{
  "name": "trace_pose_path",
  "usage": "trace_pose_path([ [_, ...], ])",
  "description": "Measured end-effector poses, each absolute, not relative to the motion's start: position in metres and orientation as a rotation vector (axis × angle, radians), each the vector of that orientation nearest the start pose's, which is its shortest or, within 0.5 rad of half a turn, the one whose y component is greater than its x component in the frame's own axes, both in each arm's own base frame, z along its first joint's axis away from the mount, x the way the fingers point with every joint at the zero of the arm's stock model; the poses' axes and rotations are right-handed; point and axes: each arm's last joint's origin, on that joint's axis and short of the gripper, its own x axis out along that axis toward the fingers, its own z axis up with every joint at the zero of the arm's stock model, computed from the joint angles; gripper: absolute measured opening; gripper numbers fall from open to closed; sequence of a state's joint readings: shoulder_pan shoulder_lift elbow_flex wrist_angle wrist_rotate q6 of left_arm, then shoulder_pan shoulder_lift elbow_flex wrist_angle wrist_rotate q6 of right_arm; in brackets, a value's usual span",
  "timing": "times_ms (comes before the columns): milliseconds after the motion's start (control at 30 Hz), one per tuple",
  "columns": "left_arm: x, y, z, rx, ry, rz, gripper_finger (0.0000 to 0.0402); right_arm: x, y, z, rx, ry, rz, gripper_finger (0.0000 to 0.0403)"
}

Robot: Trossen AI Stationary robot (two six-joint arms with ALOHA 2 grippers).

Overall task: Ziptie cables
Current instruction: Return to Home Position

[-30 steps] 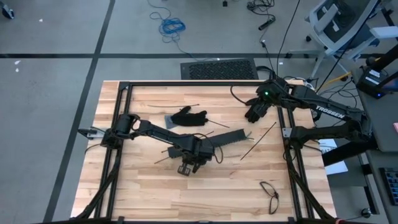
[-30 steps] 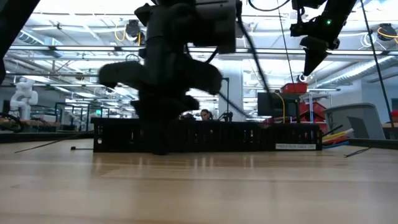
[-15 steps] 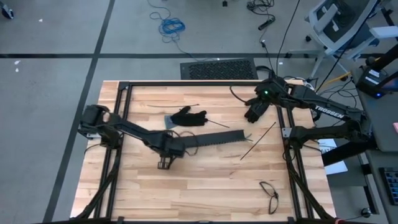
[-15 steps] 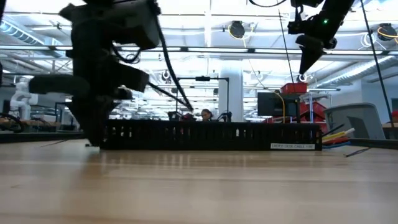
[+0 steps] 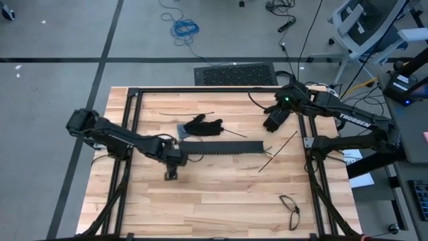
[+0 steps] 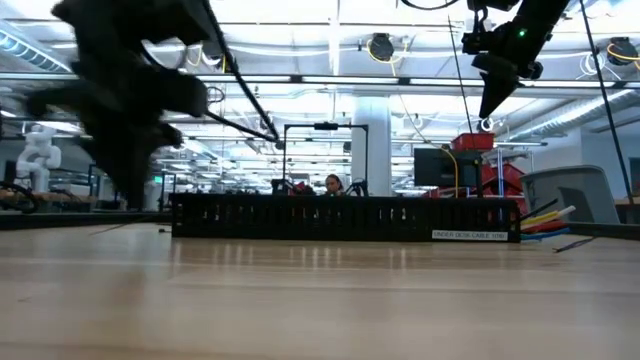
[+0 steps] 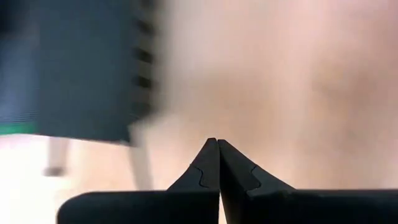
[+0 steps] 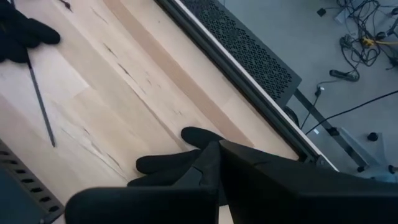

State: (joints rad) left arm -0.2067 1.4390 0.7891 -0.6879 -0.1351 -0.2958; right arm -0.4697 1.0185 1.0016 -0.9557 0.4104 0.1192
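Well, my left gripper [image 7: 217, 142] has its jaws pressed tip to tip with nothing between them; it hangs low over the table [image 5: 221, 197], and one end of the long black slotted cable duct [image 5: 224, 147] sits just beside those jaws, the bar running off toward the right arm; the cables [image 6: 536, 217] show only as yellow and other coloured ends at the duct's other end, well apart from the left jaws and nearer the right ones; my right gripper [image 8: 218, 147] waits high over the table, jaws closed and empty; "TROSSEN" [image 5: 352, 121] is printed in white on that arm; the duct's white label [image 6: 468, 235] I cannot read; a black glove [image 5: 204, 125] lies between the two sets of jaws; a black cable loop [image 5: 290, 206] lies well apart from both.
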Motion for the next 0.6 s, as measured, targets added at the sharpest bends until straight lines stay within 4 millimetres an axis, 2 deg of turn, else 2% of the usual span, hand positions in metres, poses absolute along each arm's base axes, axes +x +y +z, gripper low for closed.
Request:
trace_pose_path([
  [133, 0.215, -0.057, 0.191, -0.067, 1.330, -0.070, 0.0000, 0.156, -0.091, 0.306, 0.127, 0.969, -0.834, 0.0000],
  [267, 0.180, -0.059, 0.230, -0.125, 1.208, -0.073, 0.0000, 0.156, -0.091, 0.305, 0.107, 0.980, -0.803, 0.0000],
  [367, 0.146, -0.045, 0.262, -0.173, 0.996, 0.098, 0.0000, 0.157, -0.090, 0.309, 0.134, 0.968, -0.741, 0.0000],
  [467, 0.107, -0.023, 0.287, -0.224, 0.687, 0.378, 0.0000, 0.159, -0.092, 0.328, 0.163, 0.873, -0.705, 0.0000],
  [533, 0.083, -0.009, 0.296, -0.254, 0.473, 0.506, 0.0000, 0.161, -0.096, 0.344, 0.179, 0.747, -0.729, 0.0000],
  [600, 0.059, 0.001, 0.293, -0.249, 0.348, 0.578, 0.0000, 0.162, -0.098, 0.355, 0.167, 0.621, -0.744, 0.0000],
])
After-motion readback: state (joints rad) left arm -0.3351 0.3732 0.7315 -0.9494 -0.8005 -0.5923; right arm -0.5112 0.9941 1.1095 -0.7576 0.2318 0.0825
